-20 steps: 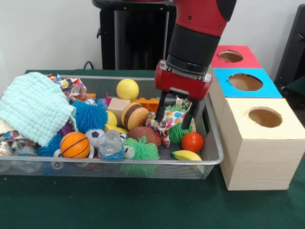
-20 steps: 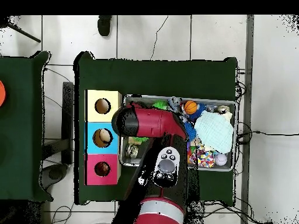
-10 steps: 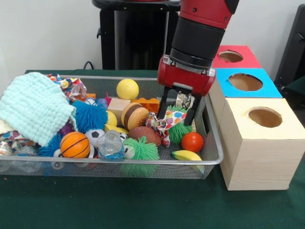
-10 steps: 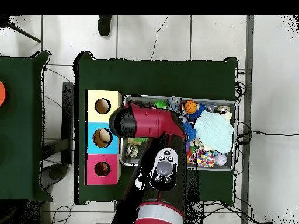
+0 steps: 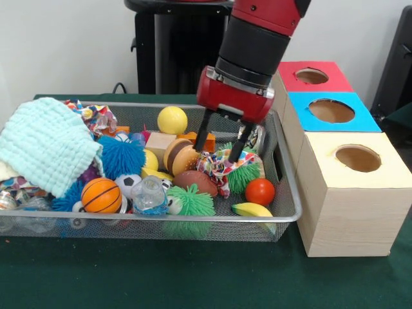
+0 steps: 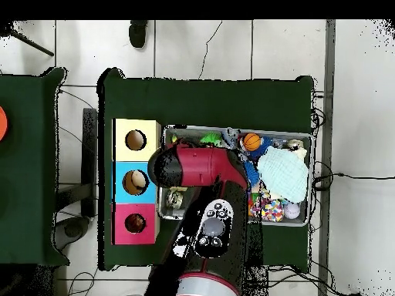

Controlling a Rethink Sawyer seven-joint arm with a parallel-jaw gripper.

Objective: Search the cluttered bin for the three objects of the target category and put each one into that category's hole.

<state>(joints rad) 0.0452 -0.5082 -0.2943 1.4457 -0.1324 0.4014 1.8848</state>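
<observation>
In the front view my gripper hangs open over the right half of the wire bin, nothing between its fingers. Its tips hover just above a toy burger and a colourful patterned cloth lying on a green spiky ball. Close by are a red ball, a banana, a brown football and a yellow ball. To the right stand the red box, blue box and tan box, each with a round hole. From overhead the arm hides the gripper.
The bin's left half holds a pale green cloth, a blue spiky ball, a basketball, a clear bottle and another green spiky ball. Overhead, the boxes sit left of the bin.
The gripper has lifted a little and shifted left in the front view, from over the patterned cloth towards the burger. It stays open and nothing was picked up.
</observation>
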